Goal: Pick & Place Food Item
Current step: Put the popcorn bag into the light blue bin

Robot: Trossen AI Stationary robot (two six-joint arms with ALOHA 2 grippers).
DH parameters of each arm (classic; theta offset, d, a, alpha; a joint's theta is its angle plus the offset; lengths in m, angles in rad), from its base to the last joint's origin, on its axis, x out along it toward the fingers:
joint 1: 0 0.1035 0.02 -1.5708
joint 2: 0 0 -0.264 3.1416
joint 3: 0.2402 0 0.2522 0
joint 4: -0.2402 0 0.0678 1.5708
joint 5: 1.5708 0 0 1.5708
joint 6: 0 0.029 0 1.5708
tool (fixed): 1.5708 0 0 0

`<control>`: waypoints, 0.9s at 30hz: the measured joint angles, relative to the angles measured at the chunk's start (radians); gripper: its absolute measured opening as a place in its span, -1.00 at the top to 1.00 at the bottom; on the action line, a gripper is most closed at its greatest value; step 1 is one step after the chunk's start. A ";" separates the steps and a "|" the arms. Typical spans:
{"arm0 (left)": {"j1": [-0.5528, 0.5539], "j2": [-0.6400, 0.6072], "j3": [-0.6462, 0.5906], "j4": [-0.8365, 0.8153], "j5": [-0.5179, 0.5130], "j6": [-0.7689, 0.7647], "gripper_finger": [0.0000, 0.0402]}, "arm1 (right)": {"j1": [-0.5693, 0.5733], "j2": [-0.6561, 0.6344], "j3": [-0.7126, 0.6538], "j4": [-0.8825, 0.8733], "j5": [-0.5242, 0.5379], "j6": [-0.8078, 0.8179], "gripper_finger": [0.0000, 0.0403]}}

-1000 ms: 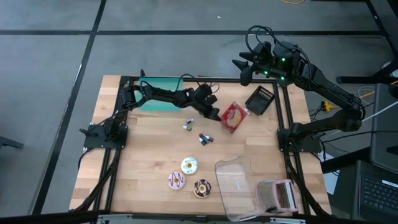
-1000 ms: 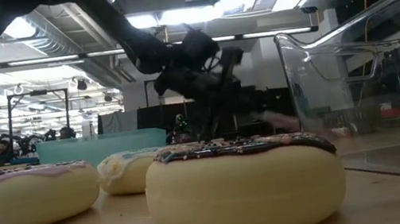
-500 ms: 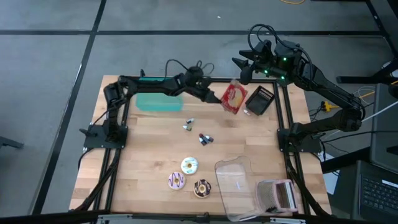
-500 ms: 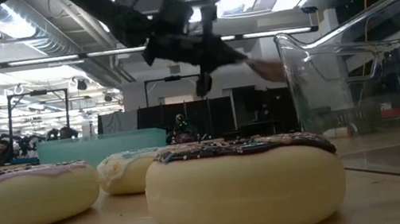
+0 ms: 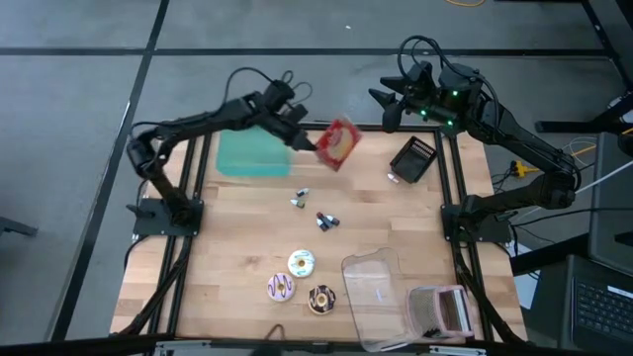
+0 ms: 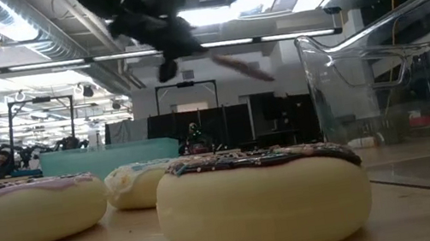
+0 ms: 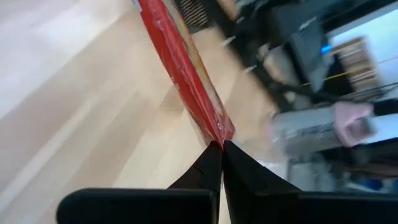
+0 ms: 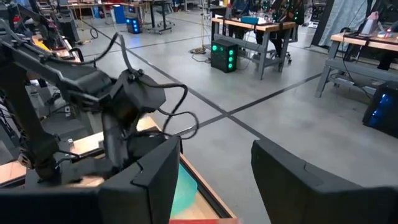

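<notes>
High view: left fingers [image 5: 315,146] lifted red packet [image 5: 338,144] leftward (airborne).

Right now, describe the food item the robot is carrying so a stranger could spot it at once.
Start at the teal tray on the far left part of the wooden table. Just to its right, the left hand holds a flat red packet up in the air, pinched by one edge. Unlike the three doughnuts lying near the table's front, it is red, wrapped and off the table.

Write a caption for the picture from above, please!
Left gripper lifts a red snack packet above the wooden table.
</notes>
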 joint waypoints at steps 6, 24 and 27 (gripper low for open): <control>0.089 -0.112 0.000 -0.305 -0.044 0.169 0.99 | 0.000 0.000 0.000 0.000 0.000 0.001 0.01; 0.348 -0.275 0.000 -0.887 -0.349 0.573 0.99 | 0.000 0.000 0.000 0.005 -0.023 0.025 0.01; 0.367 -0.264 0.000 -0.900 -0.396 0.603 0.99 | 0.000 0.000 0.000 0.005 -0.023 0.026 0.01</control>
